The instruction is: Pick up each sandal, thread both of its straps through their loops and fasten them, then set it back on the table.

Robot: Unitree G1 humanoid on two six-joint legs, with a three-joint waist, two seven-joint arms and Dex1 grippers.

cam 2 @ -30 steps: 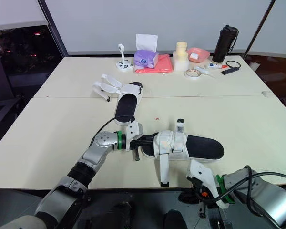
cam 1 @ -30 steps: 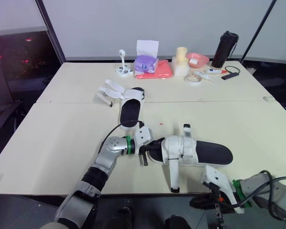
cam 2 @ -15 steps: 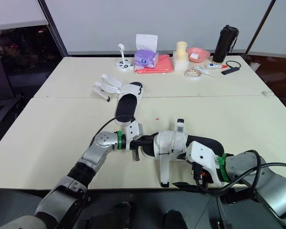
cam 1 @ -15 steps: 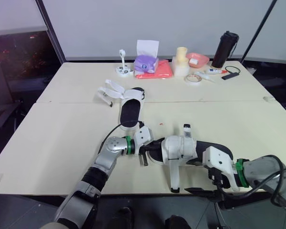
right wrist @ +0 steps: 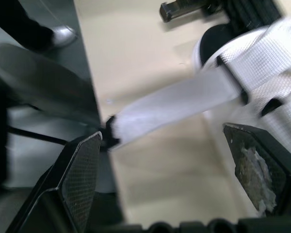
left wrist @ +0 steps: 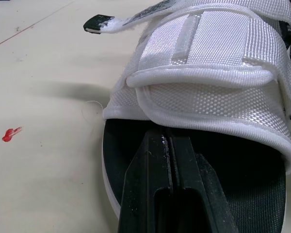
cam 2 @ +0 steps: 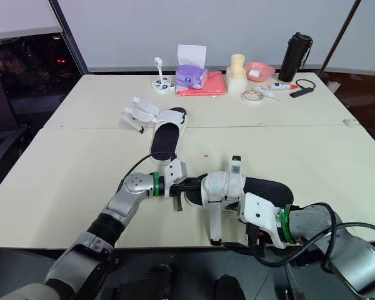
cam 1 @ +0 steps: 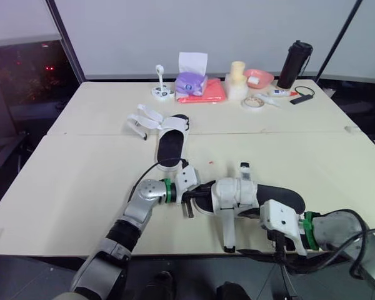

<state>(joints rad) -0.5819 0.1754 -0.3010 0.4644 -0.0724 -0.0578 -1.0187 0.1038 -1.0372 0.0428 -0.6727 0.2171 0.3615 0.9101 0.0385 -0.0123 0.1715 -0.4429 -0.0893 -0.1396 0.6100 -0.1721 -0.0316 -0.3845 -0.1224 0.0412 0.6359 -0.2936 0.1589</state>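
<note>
The near sandal (cam 1: pixel 262 199), black-soled with white straps, lies at the table's front edge. One loose strap (cam 1: pixel 228 230) trails from it toward the edge and appears again in the right wrist view (right wrist: pixel 174 102). My left gripper (cam 1: pixel 189 201) is shut, with its fingers (left wrist: pixel 170 184) pressed together against the toe of the black footbed. My right gripper (cam 1: pixel 276 239) is open just off the front edge, beside the sandal's heel half. Its two fingers (right wrist: pixel 82 179) stand wide on either side of the loose strap without touching it. The second sandal (cam 1: pixel 170 142) lies farther back with its straps (cam 1: pixel 144 119) spread open.
Along the table's far edge (cam 1: pixel 194 80) stand a purple tissue box (cam 1: pixel 192 81), a red cloth (cam 1: pixel 203 94), a tape roll (cam 1: pixel 254 102), a pink bowl (cam 1: pixel 259 77) and a black bottle (cam 1: pixel 295 64). A person's foot shows below the front edge in the right wrist view.
My right gripper rose from below the table's front edge, opened wide and came in beside the near sandal's loose strap. The left gripper and both sandals stayed put.
</note>
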